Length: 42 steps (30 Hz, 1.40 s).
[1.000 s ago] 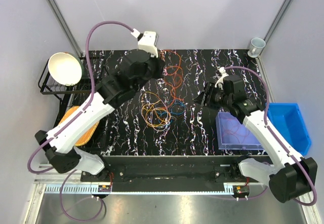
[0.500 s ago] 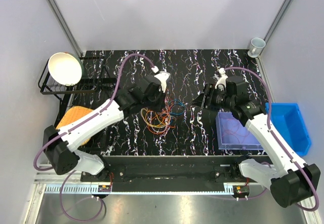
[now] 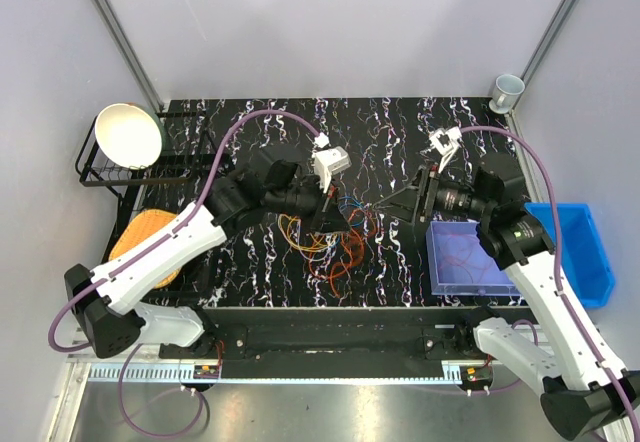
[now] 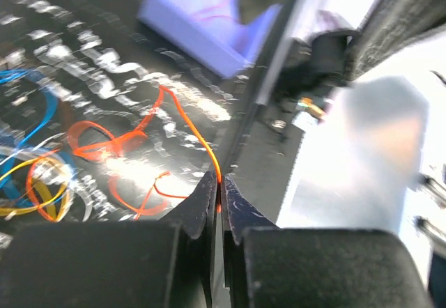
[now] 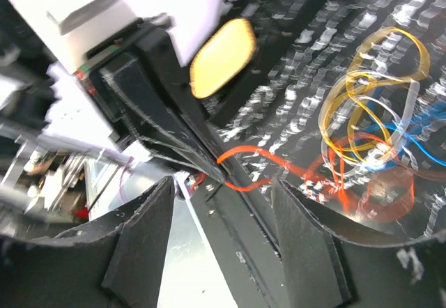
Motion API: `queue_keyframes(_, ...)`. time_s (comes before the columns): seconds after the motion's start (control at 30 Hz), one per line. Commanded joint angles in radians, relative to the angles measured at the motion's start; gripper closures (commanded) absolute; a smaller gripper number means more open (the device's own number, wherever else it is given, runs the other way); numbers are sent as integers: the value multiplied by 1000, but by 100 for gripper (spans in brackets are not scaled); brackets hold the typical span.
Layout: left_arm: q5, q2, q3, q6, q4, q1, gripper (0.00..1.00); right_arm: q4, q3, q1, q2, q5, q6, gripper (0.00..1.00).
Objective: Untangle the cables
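Closest to me, my left gripper (image 4: 217, 184) has its jaws pressed together on one orange cable (image 4: 187, 121) — the strand comes out from between the tips and arcs down to the table (image 3: 400, 127), which is black with white veining. My right gripper (image 5: 221, 182) faces it from just across, jaws spread with nothing between them. Its wrist camera shows the same orange strand running from the left gripper's tip toward the bunch. The two grippers are near each other over the middle of the table, not touching.

Past the pinched strand lie the rest of the cables (image 3: 318, 240) — mostly orange loops, with yellow, blue and a whitish one tangled together on the tabletop under and just beside my left gripper. To my right a pale violet box (image 3: 465, 262) sits at the table's edge, with a blue bin (image 3: 578, 247) beside it. On the left lies a yellow-orange pad (image 3: 148, 234). Further back a white bowl (image 3: 128, 134) tilts in a black wire rack (image 3: 100, 174), and a small cup (image 3: 507, 89) stands at the far right corner.
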Motion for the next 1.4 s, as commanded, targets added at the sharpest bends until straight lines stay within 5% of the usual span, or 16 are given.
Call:
queue_keyframes(0.0, 239, -41, 33, 29, 78, 1, 95, 111, 42, 7, -19, -187, -17, 35)
queue_keyframes(0.3, 366, -44, 48, 23, 113, 1, 94, 177, 56, 47, 13, -300, -7, 35)
queue_keyframes(0.9, 417, -56, 45, -8, 170, 8, 94, 152, 13, 122, 40, -208, -60, 38)
queue_keyframes(1.1, 411, -75, 32, -12, 176, 28, 94, 149, -3, 136, 39, -221, -67, 65)
queue_keyframes(1.37, 404, -76, 7, -81, 243, 83, 95, 146, -4, 155, 39, -193, -66, 82)
